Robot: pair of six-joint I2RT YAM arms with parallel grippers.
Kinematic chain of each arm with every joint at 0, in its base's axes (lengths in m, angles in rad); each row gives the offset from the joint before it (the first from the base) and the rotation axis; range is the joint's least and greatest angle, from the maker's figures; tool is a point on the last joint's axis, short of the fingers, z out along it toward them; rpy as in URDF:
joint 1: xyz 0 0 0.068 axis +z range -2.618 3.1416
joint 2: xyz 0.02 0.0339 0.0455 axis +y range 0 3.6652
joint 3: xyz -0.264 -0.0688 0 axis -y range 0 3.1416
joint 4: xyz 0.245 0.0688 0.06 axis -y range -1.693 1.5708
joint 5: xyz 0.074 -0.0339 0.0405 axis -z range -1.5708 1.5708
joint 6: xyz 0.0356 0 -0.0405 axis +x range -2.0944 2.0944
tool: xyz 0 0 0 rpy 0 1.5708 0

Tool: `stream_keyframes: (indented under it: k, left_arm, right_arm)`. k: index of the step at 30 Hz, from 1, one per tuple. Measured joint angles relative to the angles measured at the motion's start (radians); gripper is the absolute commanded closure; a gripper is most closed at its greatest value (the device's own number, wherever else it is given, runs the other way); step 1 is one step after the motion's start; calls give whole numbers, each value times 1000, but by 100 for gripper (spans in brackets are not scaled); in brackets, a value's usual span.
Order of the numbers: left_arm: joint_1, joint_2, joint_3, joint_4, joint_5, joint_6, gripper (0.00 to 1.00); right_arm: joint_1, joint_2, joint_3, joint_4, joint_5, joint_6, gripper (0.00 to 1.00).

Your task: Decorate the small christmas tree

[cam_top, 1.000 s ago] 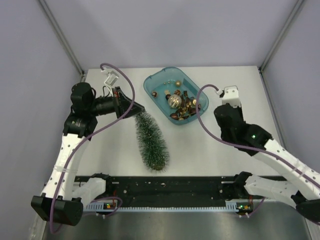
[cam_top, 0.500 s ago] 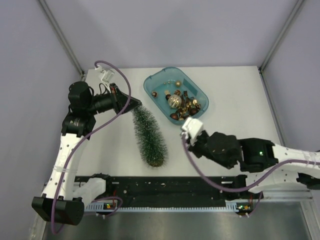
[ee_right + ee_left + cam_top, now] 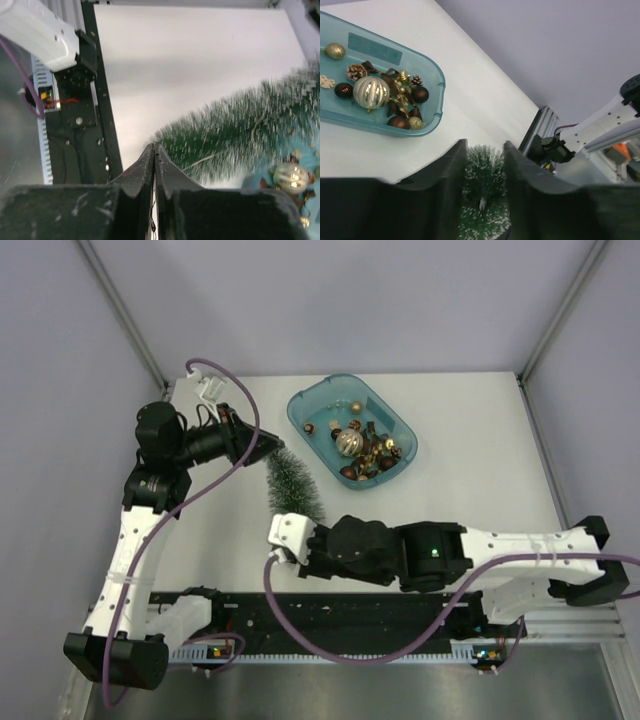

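Observation:
The small christmas tree (image 3: 292,485) is held up above the white table, frosted green, with its tip toward the back left. My left gripper (image 3: 262,450) is partly open around that tip. In the left wrist view the bristles (image 3: 482,195) fill the gap between the two fingers of the left gripper (image 3: 484,145). My right arm reaches across the front and hides the tree's base in the top view. My right gripper (image 3: 154,146) is shut, with its tips just in front of the tree's wide end (image 3: 235,135) and not touching it.
A teal tray (image 3: 305,405) at the back centre holds several small gold and brown ornaments (image 3: 360,445), among them a silver ball (image 3: 371,92). The black base rail (image 3: 330,615) runs along the near edge, close below my right wrist.
My right arm has swung from the right of the tray across to the front left, over the tree's base. My left gripper has pulled the tree's tip slightly left and back.

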Motion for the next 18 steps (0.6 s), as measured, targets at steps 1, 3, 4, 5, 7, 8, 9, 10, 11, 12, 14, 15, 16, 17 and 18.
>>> stream_keyframes:
  k: [1,3,4,5,7,8,9,10,11,12,14,15,16,17,18]
  left_arm:
    - [0,0,-1,6,0,-4,25]
    - [0,-2,-2,13,-1,-6,1]
    - [1,-6,-4,13,-2,-23,1]
    - [1,-8,-4,11,-2,-23,1]
    - [3,-18,-5,7,-6,-28,1]
    - [5,-24,-5,4,-10,-28,1]
    - [7,-31,-5,1,-14,-27,1]
    - [10,-41,-5,-6,-26,-25,1]
    - [13,-49,-5,-14,-33,-21,1]
    - [16,-55,-5,-22,-43,-18,1]
    - [25,-68,-3,-51,-77,0,1]
    - [31,-72,0,-69,-98,10,1]
    - [35,-72,7,-89,-117,19,1]
    - [43,-71,25,-127,-150,33,1]
    - [49,-68,45,-158,-183,43,1]
  right_arm:
    - [-5,33,20,19,-8,-23,100]
    - [-24,108,82,47,-37,-62,100]
    - [-39,146,117,63,-55,-79,100]
    - [-54,175,143,76,-68,-91,100]
    - [-95,233,199,92,-101,-117,100]
    - [-109,252,217,96,-109,-127,100]
    - [-123,271,237,98,-121,-137,100]
    - [-136,288,257,98,-127,-148,100]
    - [-146,303,277,98,-132,-159,100]
    - [-151,315,293,98,-136,-165,100]
    - [-159,340,327,97,-146,-183,100]
    - [-161,349,340,98,-148,-190,100]
    - [-164,359,354,97,-153,-198,100]
    - [-167,369,370,96,-155,-206,100]
    - [-172,380,389,89,-161,-209,100]
